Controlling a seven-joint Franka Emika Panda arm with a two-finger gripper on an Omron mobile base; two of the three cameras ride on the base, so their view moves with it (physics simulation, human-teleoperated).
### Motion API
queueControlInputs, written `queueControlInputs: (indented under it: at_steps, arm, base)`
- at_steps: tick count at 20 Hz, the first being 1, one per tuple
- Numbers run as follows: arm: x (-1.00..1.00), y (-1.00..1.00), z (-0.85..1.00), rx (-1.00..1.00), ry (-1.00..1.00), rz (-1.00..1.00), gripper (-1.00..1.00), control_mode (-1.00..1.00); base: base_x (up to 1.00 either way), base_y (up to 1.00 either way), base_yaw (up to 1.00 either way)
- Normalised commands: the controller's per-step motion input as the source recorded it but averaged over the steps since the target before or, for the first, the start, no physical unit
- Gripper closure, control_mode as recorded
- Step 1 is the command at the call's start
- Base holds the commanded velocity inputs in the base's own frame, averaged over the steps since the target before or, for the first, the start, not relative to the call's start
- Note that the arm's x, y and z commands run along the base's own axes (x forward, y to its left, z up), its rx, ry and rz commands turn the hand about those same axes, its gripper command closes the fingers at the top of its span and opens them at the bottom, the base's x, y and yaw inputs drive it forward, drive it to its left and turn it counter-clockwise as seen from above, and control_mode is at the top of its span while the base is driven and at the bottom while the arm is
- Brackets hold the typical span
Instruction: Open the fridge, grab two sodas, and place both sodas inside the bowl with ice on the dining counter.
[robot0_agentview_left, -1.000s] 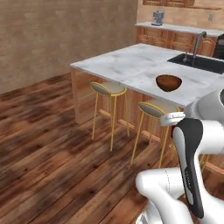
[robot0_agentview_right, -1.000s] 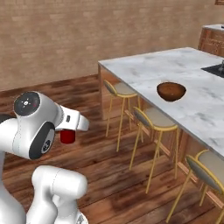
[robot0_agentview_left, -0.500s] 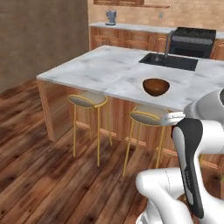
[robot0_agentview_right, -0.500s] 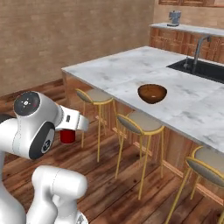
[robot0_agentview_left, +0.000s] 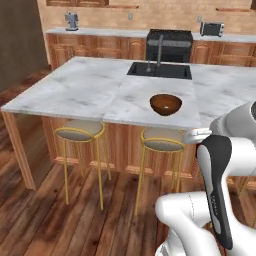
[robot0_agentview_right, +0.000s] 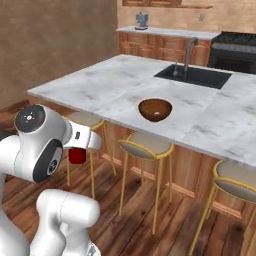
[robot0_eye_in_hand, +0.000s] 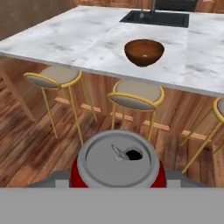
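Note:
A red soda can (robot0_eye_in_hand: 118, 159) with a grey pull-tab top sits low in the hand view, and my gripper (robot0_eye_in_hand: 118, 177) is shut on it. From the right base view the same can (robot0_agentview_right: 76, 156) hangs under the hand, with the gripper (robot0_agentview_right: 77, 152) held close to the robot's body. The reddish-brown wooden bowl (robot0_agentview_left: 165, 104) (robot0_agentview_right: 155, 109) (robot0_eye_in_hand: 144, 52) stands near the front edge of the marble dining counter (robot0_agentview_left: 85, 90) (robot0_agentview_right: 100, 85) (robot0_eye_in_hand: 78, 39), ahead of the can and well apart from it. Ice inside the bowl is too small to make out. The fridge is out of view.
Yellow-legged stools (robot0_agentview_left: 80, 131) (robot0_agentview_left: 162, 140) (robot0_agentview_right: 145, 146) (robot0_eye_in_hand: 135, 95) stand under the counter's near edge, between me and the bowl. A black sink with tap (robot0_agentview_left: 159, 69) (robot0_agentview_right: 192, 75) lies behind the bowl. A black oven range (robot0_agentview_left: 169, 44) and wall counters run along the back.
The whole picture has shifted as the base moved: the dining counter and bowl now lie more squarely ahead. The can stays in the gripper, held the same way.

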Motion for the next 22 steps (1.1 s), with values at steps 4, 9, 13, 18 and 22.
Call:
queueControlInputs:
  at_steps: [4,9,13,18,22]
  arm:
    - [0.0,0.0,0.0,0.0,0.0,0.0,1.0,1.0]
    - [0.0,0.0,0.0,0.0,0.0,0.0,1.0,1.0]
    - [0.0,0.0,0.0,0.0,0.0,0.0,1.0,1.0]
    - [0.0,0.0,0.0,0.0,0.0,0.0,1.0,1.0]
    - [0.0,0.0,0.0,0.0,0.0,0.0,1.0,1.0]
  base:
    - [0.71,0.44,-0.47]
    - [0.75,0.42,-0.45]
    - [0.79,0.52,-0.4]
    - [0.75,0.6,-0.34]
    - [0.77,0.48,-0.26]
